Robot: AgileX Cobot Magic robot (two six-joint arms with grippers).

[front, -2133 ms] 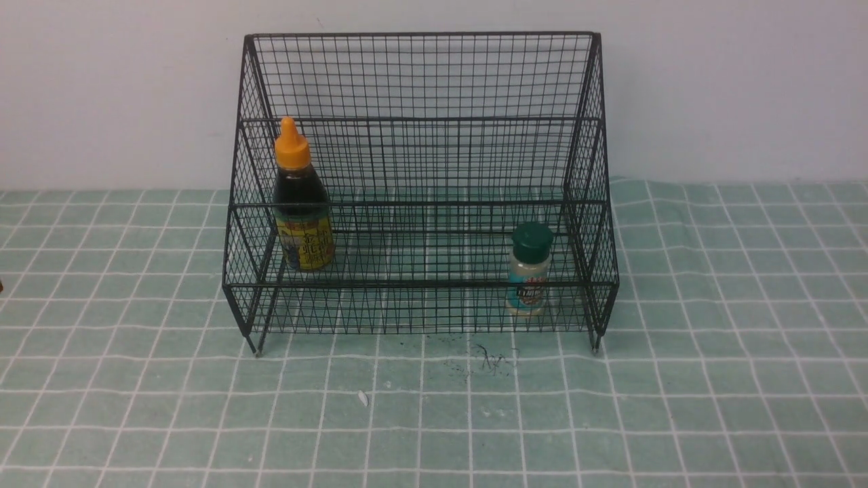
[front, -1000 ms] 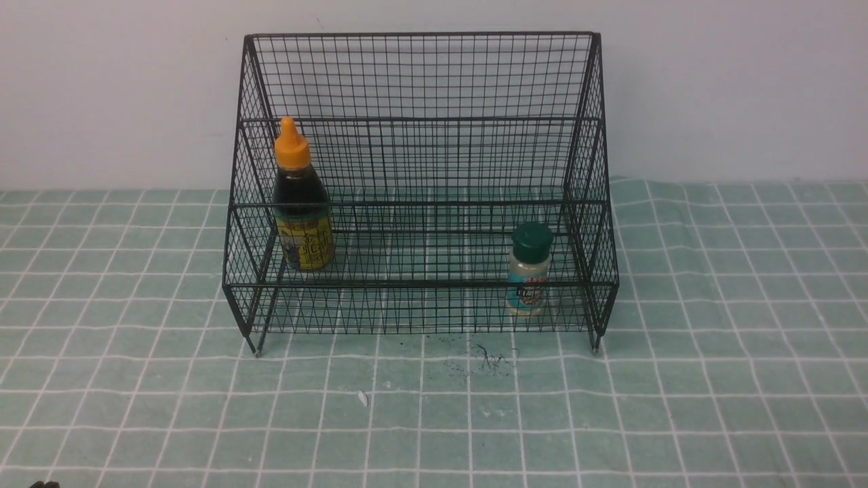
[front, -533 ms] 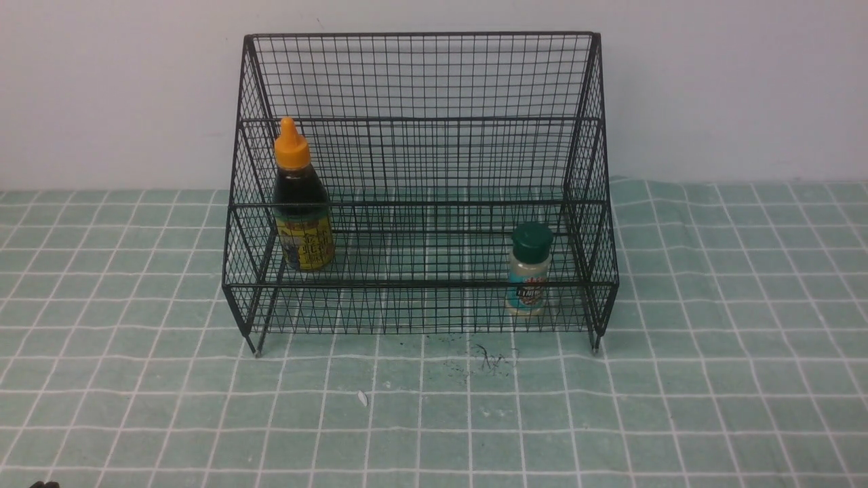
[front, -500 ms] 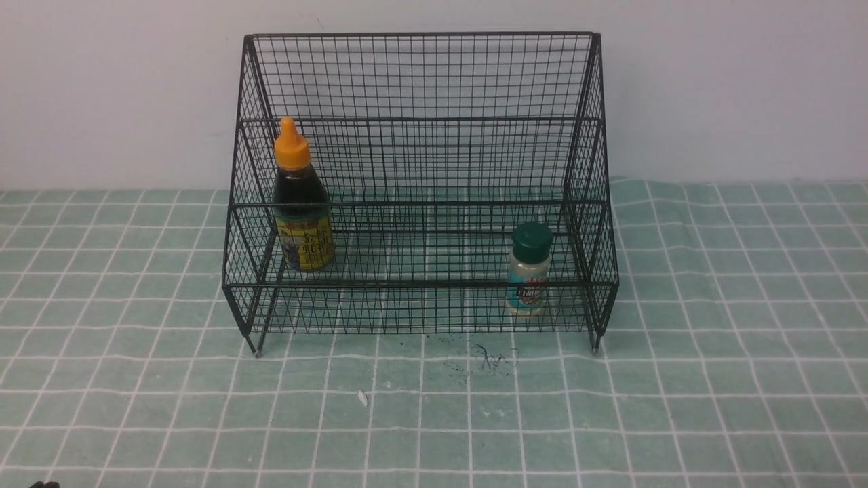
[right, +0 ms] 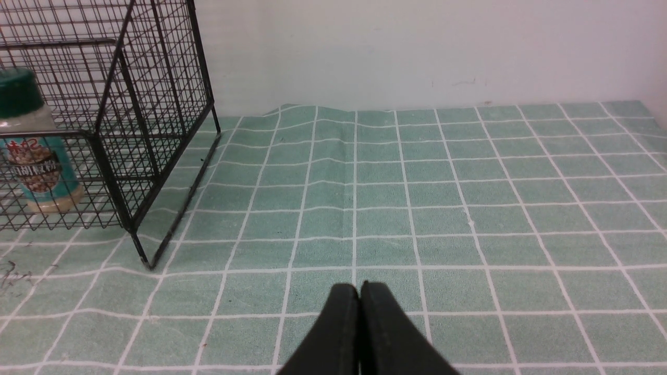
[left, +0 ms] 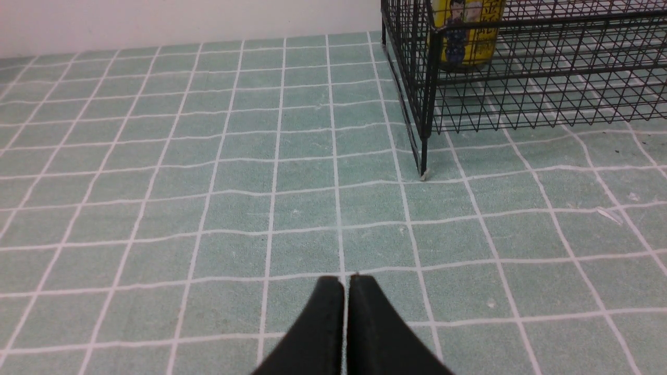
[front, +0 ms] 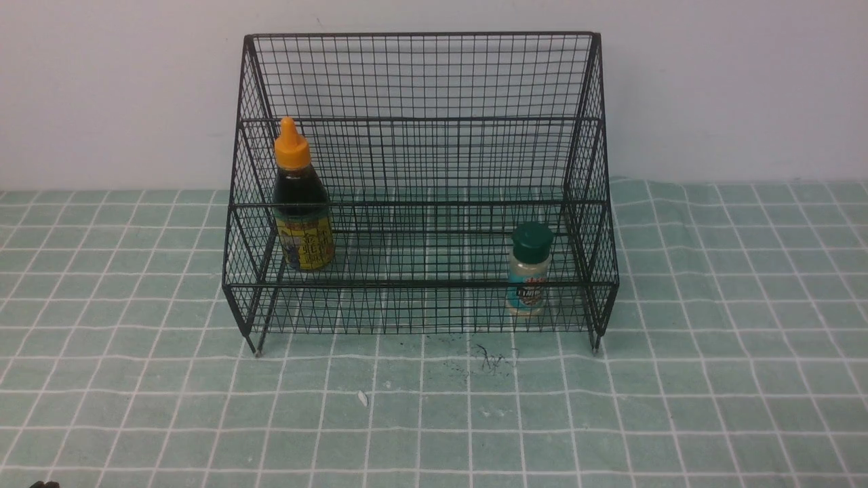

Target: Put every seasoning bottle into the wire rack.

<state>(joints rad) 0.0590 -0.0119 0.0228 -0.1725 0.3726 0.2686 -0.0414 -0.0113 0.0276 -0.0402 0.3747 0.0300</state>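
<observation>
The black wire rack (front: pixel 420 74) stands against the back wall. A tall dark-sauce seasoning bottle (front: pixel 302 203) with an orange pointed cap and yellow label stands upright at the left of its floor, towards the back. At the right of the rack's floor, nearer the front, stands a small clear shaker (front: pixel 528 271) with a dark green cap, also upright. In the wrist views, the yellow-labelled bottle (left: pixel 469 31) and the shaker (right: pixel 36 151) show behind the mesh. My left gripper (left: pixel 346 279) is shut and empty, low over the cloth short of the rack's front left leg (left: pixel 423 156). Over the cloth to the rack's right, my right gripper (right: pixel 359 287) is shut and empty.
A green checked cloth (front: pixel 712 379) covers the table up to the white wall (front: pixel 732 88). Dark scribble marks (front: pixel 491 359) and a small white scrap (front: pixel 363 398) lie on the cloth in front of the rack. A sliver of the left gripper (front: pixel 42 484) shows at the bottom left corner.
A dark tip of the left gripper has come into the bottom left corner of the front view. Over the last second nothing has moved.
</observation>
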